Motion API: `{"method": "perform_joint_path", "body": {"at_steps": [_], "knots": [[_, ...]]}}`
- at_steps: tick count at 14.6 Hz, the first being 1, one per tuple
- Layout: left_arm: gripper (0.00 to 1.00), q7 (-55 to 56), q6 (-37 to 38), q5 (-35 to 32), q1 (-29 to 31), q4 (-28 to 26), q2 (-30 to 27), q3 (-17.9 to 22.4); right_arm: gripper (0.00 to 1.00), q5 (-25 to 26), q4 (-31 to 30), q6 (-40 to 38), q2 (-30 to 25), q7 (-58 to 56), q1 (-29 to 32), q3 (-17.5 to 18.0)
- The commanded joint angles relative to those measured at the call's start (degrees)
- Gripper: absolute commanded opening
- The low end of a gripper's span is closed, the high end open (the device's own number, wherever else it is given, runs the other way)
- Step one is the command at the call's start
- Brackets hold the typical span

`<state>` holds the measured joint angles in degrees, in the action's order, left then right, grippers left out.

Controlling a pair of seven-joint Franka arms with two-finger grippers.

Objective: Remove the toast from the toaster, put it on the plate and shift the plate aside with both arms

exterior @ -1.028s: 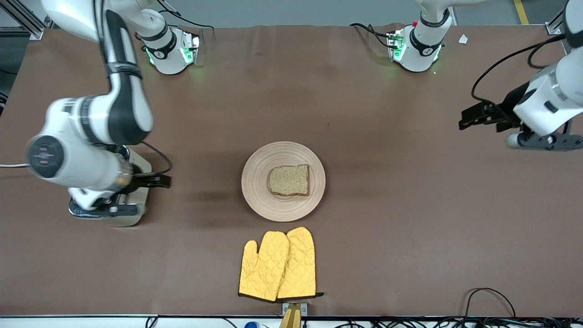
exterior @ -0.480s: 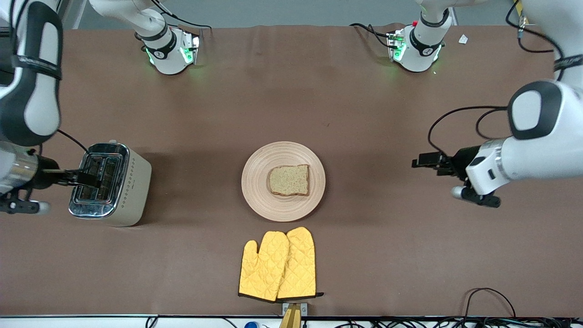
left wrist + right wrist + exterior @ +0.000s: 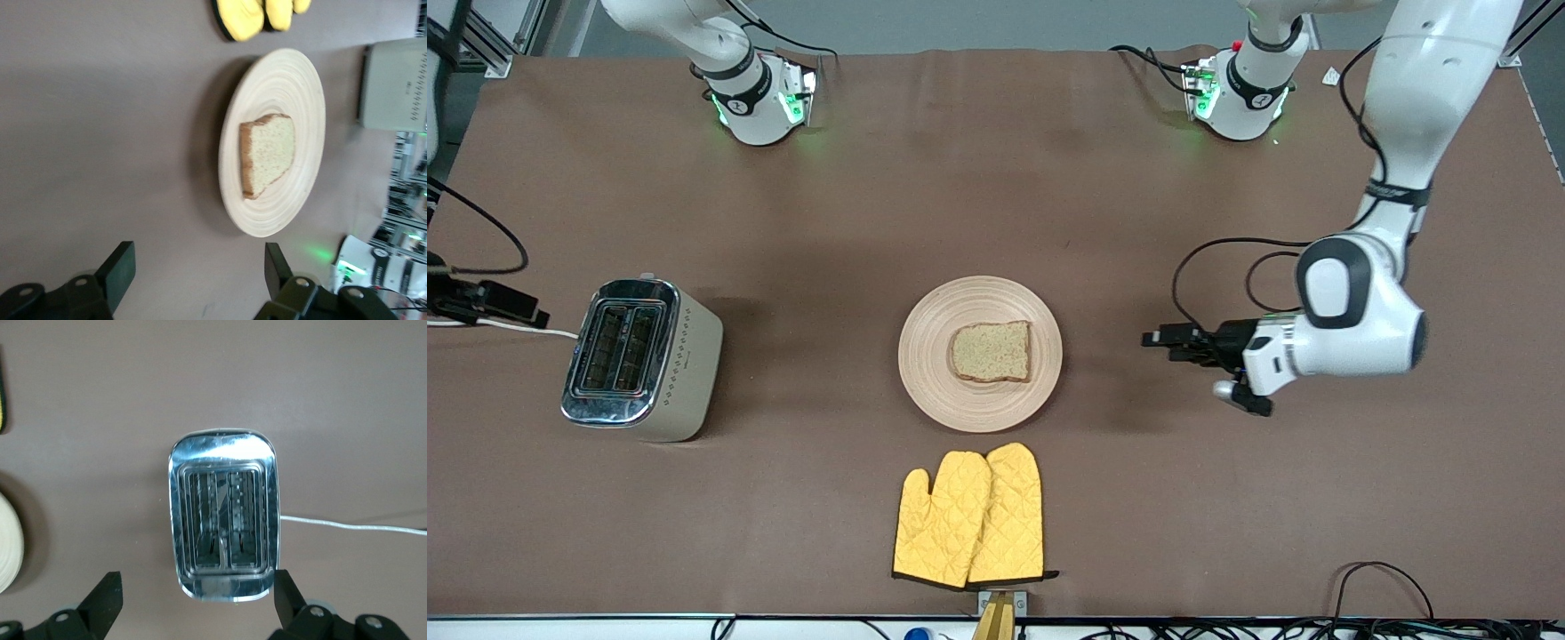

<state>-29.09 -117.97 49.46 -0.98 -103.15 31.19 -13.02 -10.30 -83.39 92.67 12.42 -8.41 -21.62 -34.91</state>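
The toast (image 3: 991,351) lies flat on the plate (image 3: 929,373) at the middle of the front view, both just above the yellow oven mitts (image 3: 970,516) in that frame. The left gripper (image 3: 1158,339) hangs over bare table at the frame's centre right, level with the plate and well apart from its rim, fingers (image 3: 121,270) spread wide and holding nothing. The right gripper (image 3: 516,307) sits at the frame's far left edge beside the toaster (image 3: 640,358), fingers (image 3: 105,599) also spread, empty.
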Motion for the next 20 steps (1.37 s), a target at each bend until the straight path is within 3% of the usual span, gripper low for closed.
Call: {"method": "perform_joint_path", "body": {"at_steps": [1, 3, 5, 7, 12, 16, 20], "knots": [[0.75, -5.87, -1.82, 6.51, -0.07, 0.05, 4.12, -1.39, 1.00, 4.12, 4.53, -5.64, -1.17, -0.21, 0.96, 1.15], [0.71, -9.13, -4.44, 10.91, -0.25, 0.05, 6.85, -2.88, 1.00, 7.04, 6.39, -6.36, -1.25, 0.06, 3.76, 6.31], [0.65, -12.55, -7.35, 14.68, -0.25, 0.23, 9.14, -4.46, 1.00, 7.31, 6.66, -10.12, -1.43, -0.21, 11.48, 17.36], [0.62, -14.06, -9.90, 18.73, -1.82, 0.49, 10.55, -5.08, 1.00, 7.31, 7.10, -11.28, -1.60, -0.38, 15.54, 23.20], [0.50, -16.26, -13.60, 24.11, -5.17, 2.69, 14.15, -5.08, 1.00, 7.22, 7.97, -11.28, -1.52, -0.30, 23.63, 30.59], [0.36, -17.40, -13.69, 27.70, -5.96, 2.87, 15.65, -5.08, 1.00, 6.88, 10.52, -13.12, -1.52, -0.38, 23.91, 30.95], [0.18, -17.58, -13.60, 28.24, -6.49, 3.56, 16.44, -5.08, 1.00, 7.22, 7.20, -11.21, -3.97, -0.47, 23.91, 30.69]]}}
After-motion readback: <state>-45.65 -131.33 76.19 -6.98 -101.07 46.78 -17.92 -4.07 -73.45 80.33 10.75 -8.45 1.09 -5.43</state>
